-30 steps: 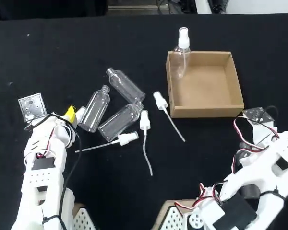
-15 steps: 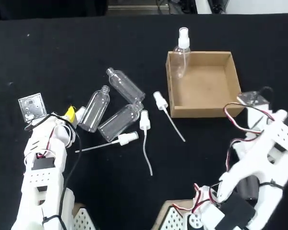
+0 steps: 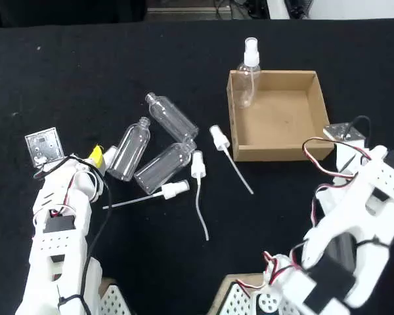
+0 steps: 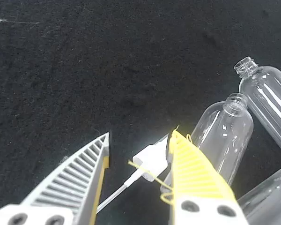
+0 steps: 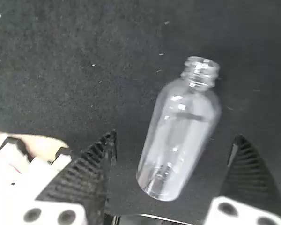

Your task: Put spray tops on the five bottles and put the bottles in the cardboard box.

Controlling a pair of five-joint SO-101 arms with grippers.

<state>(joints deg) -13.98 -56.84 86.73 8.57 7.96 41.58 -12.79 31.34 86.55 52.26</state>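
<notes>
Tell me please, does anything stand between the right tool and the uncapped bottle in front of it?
Nothing visible does. In the right wrist view the right tool is open, and the bottle lies on the black table straight ahead of its gap, with bare tabletop around it.

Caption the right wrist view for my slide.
Open right gripper over an uncapped clear bottle lying on the black table.
</notes>
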